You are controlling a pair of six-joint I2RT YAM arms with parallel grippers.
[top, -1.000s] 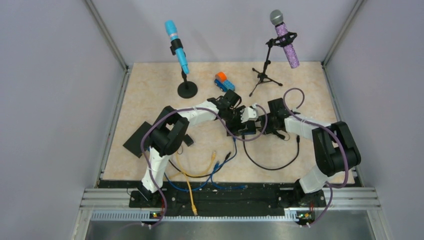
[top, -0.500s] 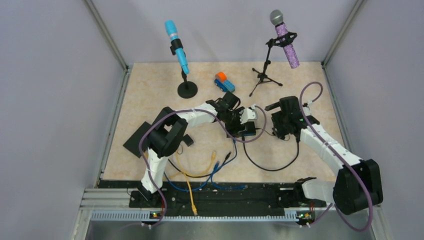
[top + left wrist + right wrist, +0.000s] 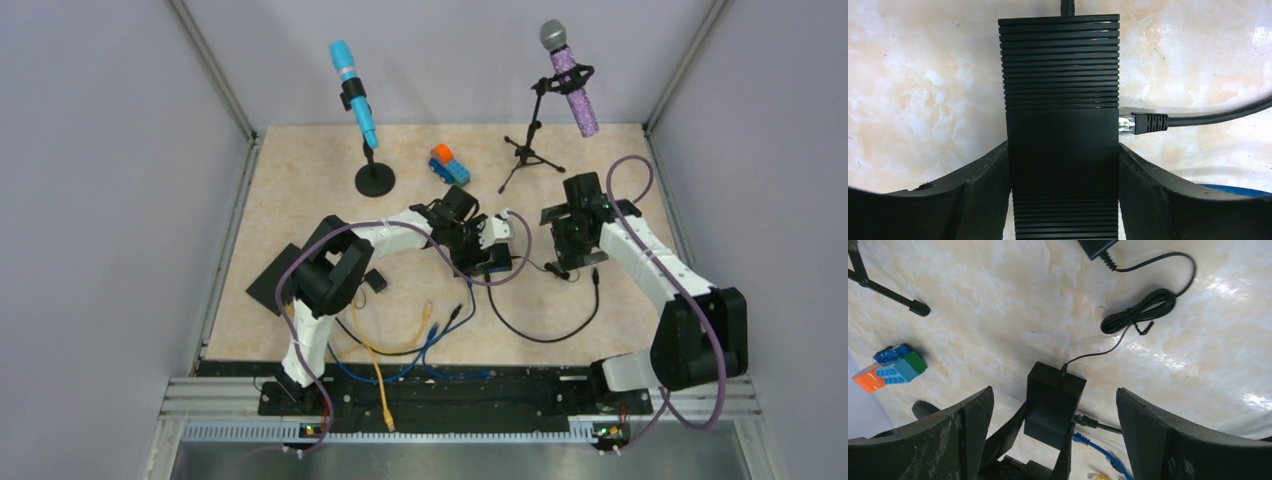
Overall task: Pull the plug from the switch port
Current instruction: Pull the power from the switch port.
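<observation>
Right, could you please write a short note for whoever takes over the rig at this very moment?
Left gripper: shut on the switch, holding it flat on the table.
Right gripper: open and empty, off to the switch's right, apart from it.
Plug: at the switch's side, with its black cable trailing over the table. Its clear tip shows, so it may be partly out; I cannot tell.
Done: switch braced.
Left: bring the right gripper to the plug, grip it and pull it straight out, probably with the left one bracing the switch.
</observation>
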